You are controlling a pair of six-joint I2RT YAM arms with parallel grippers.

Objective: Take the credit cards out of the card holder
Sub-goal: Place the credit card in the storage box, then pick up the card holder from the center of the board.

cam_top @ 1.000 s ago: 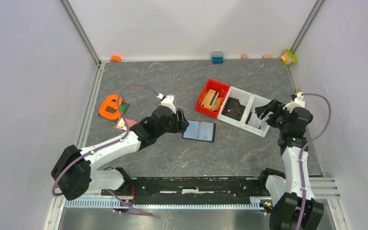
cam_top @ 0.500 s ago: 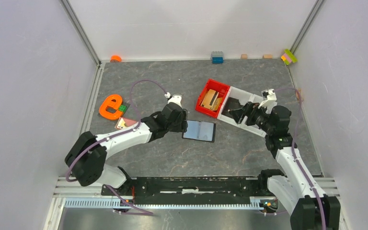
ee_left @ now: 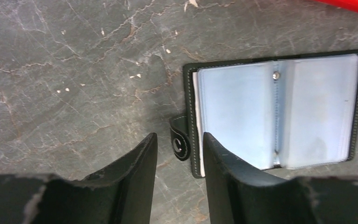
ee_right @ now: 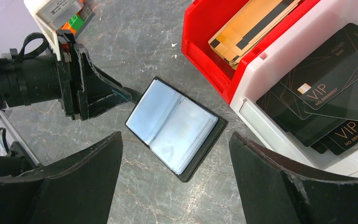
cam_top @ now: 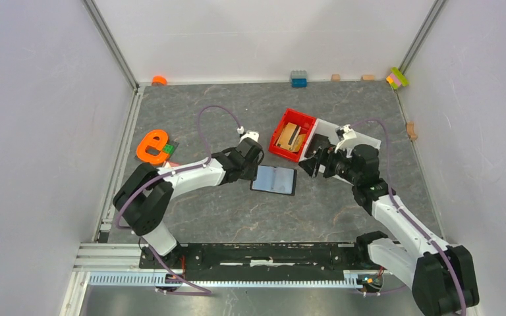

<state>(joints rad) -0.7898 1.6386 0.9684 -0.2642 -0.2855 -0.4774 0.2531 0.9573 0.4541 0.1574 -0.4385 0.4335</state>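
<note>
The card holder [cam_top: 274, 179] lies opened flat on the grey table, black outside with pale blue sleeves showing [ee_left: 279, 109] [ee_right: 177, 128]. Whether credit cards sit in those sleeves I cannot tell. My left gripper [cam_top: 253, 171] [ee_left: 178, 137] is low at the holder's left edge. Its jaws are narrowly open, with the snap strap [ee_left: 182, 142] lying between them untouched. My right gripper [cam_top: 311, 164] [ee_right: 175, 137] hovers wide open to the right of the holder, holding nothing. Black VIP cards [ee_right: 326, 93] lie in the white bin, and gold striped cards [ee_right: 249, 23] in the red bin.
The red bin [cam_top: 301, 113] and the white bin [cam_top: 364, 137] stand just behind the holder, right of centre. An orange letter e [cam_top: 151, 146] lies at the left. Small blocks [cam_top: 298, 78] line the back wall, and a wooden piece [cam_top: 410, 130] sits by the right wall.
My right arm has swung left from over the white bin towards the holder. My left gripper's jaws have narrowed around the strap, and that arm has come down lower.
</note>
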